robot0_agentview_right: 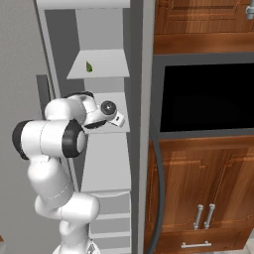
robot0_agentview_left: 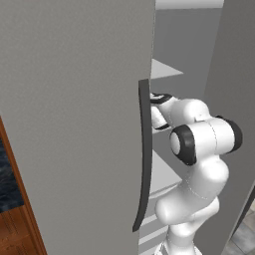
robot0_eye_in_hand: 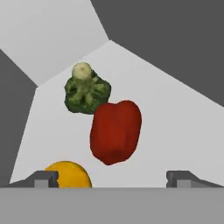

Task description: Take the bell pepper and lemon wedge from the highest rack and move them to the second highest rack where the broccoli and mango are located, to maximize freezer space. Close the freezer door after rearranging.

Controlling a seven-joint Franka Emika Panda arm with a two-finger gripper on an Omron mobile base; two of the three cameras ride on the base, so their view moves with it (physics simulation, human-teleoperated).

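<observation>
In the hand view the red bell pepper lies on the pale second highest rack, touching the broccoli behind it. The orange-yellow mango sits beside my left fingertip. My gripper is open, its tips wide apart just short of the pepper and holding nothing. In the right base view my hand reaches into that rack, and the small olive lemon wedge rests on the highest rack above. The freezer door stands open at the left, its dark handle beside my arm.
Lower shelves and drawers lie below my arm inside the freezer. A grey twin door bounds the right side. A dark appliance opening and wooden cabinets stand right of the freezer. Wooden cabinetry shows at the lower left.
</observation>
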